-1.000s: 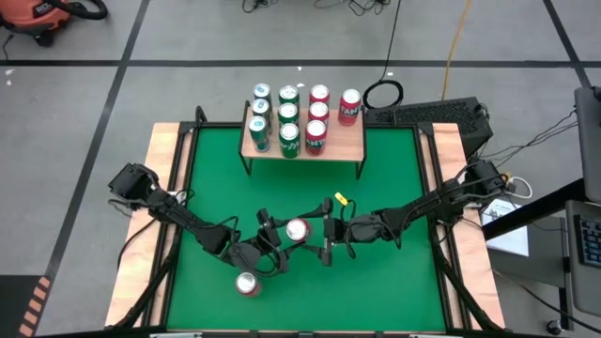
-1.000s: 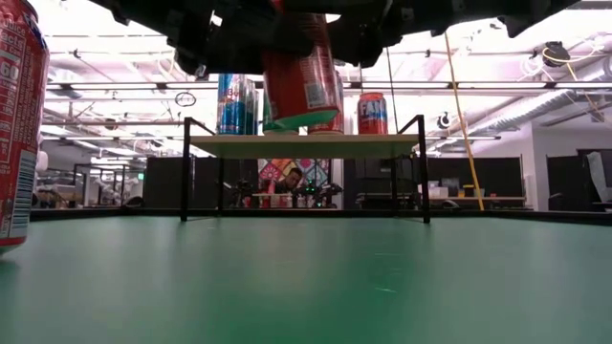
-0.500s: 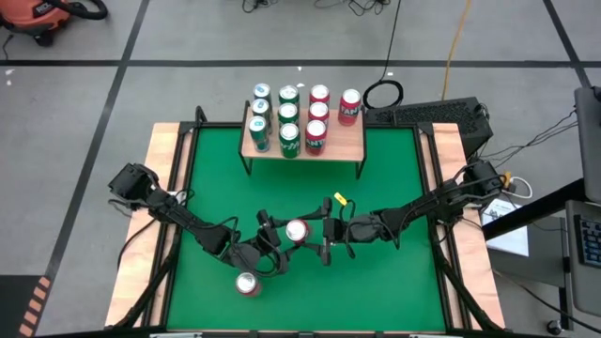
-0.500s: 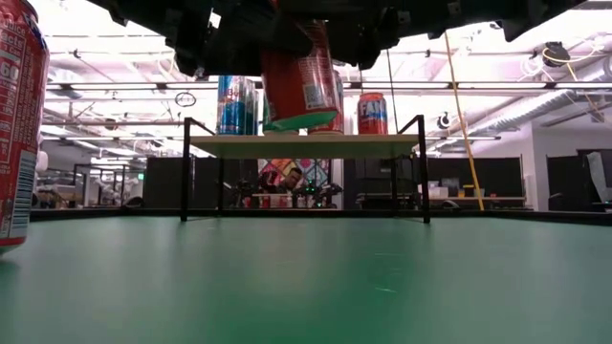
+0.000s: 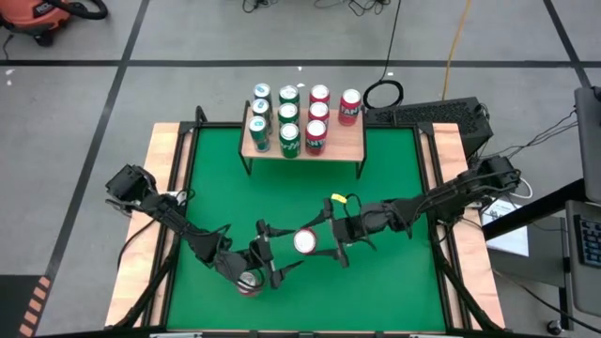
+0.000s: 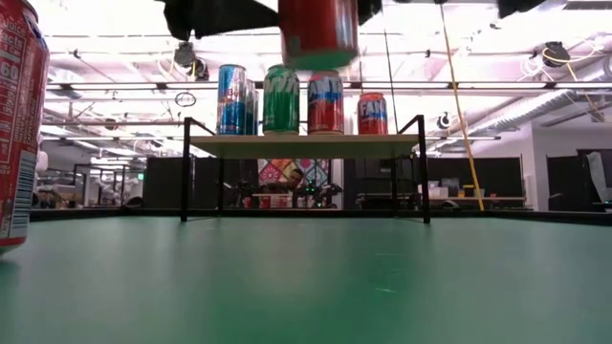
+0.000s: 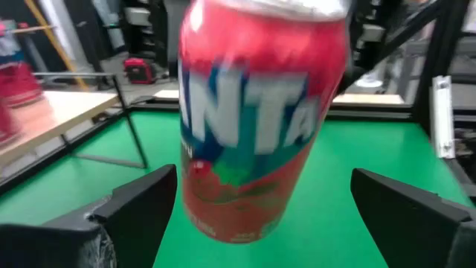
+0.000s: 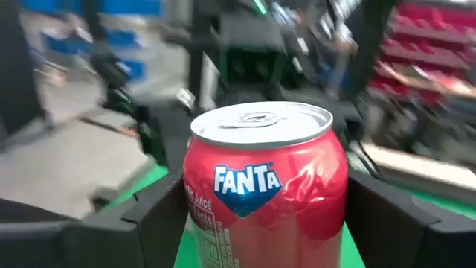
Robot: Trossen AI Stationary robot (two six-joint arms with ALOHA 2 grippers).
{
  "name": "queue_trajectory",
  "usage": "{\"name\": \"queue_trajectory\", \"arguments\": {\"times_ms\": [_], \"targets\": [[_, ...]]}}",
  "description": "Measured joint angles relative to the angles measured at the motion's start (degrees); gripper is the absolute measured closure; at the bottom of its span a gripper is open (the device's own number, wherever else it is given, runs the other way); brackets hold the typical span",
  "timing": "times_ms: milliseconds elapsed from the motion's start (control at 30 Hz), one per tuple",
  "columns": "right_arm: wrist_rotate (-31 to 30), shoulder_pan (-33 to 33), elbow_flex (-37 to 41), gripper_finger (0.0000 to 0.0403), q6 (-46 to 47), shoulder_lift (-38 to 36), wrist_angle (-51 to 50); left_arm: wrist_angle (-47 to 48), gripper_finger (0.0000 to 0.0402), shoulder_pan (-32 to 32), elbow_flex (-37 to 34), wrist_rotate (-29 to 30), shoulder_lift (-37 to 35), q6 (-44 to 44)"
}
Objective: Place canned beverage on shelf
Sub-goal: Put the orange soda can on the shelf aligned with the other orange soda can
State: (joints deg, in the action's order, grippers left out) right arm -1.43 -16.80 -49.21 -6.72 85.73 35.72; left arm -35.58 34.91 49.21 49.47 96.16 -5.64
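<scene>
Red Fanta can, silver lid, white and blue lettering, upright, lifted above the green table. Clamped at both sides by the right gripper fingers. Left gripper just beside, fingers spread apart, not touching the can. Well apart from the wooden shelf, loaded with blue, green and red cans.

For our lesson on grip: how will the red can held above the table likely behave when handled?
The red can looks smooth and glossy, so probably slippery. Its round wall would likely roll if tipped. Gripped by the right hand, it seems rigid, though thin walls may dent.
</scene>
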Motion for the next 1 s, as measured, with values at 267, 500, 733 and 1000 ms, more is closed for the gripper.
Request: {"name": "queue_trajectory", "arguments": {"times_ms": [267,500,733,1000], "targets": [[17.92,3.47,-0.02,0.0109,-1.59,3.38,11.93,-1.63,0.0009,-0.82,0.0,-2.75,0.0,1.02],[25.8,3.68,-0.04,0.0109,-8.84,7.31,21.79,-2.02,0.0009,-1.56,0.0,-8.5,0.0,2.16],[32.48,3.88,-0.04,0.0109,-12.6,8.3,24.22,-3.59,0.0009,-1.52,0.0,-13.12,0.0,6.19],[36.15,4.04,-0.04,0.0109,-14.16,8.29,24.47,-5.69,0.0009,-2.39,0.0,-18.31,0.0,9.87]]}}
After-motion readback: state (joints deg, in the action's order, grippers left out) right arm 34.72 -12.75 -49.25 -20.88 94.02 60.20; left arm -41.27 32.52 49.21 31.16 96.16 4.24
